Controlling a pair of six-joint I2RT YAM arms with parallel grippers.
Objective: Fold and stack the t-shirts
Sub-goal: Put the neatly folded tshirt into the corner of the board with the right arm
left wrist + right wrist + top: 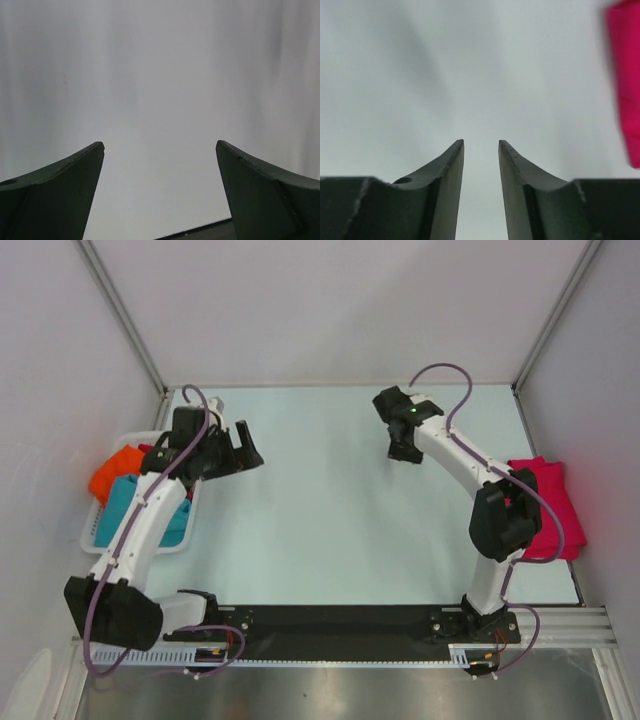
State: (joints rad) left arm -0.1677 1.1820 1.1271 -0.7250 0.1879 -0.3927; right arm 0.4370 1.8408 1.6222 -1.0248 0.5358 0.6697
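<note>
I start with the pale table [350, 510], which fills the middle of the overhead view, bare between the two arms. The left arm [140, 530] reaches up along the left side, and the right arm [455, 455] bends in from the right towards the far middle.

The white basket [88, 536] sits at the table's left edge, partly hidden under the left arm. On the opposite side, at the right edge, lies the crimson pile [555, 502], folded flat; the right arm's elbow covers part of it from above, and I cannot tell how many shirts make it up. Its blurred edge also shows at the right margin of the right wrist view.

The teal t-shirt [130, 502] lies bunched inside the basket. The orange t-shirt [113, 472] is crumpled at the basket's far corner, spilling over the rim.

The left pincer [160, 146] hangs just beside the basket's far end with its jaws spread wide. Nothing is between them and they touch nothing. The right pincer [481, 142] hovers over bare table, apart from the crimson pile. Its jaws stand only a narrow gap apart, with nothing in the gap.
</note>
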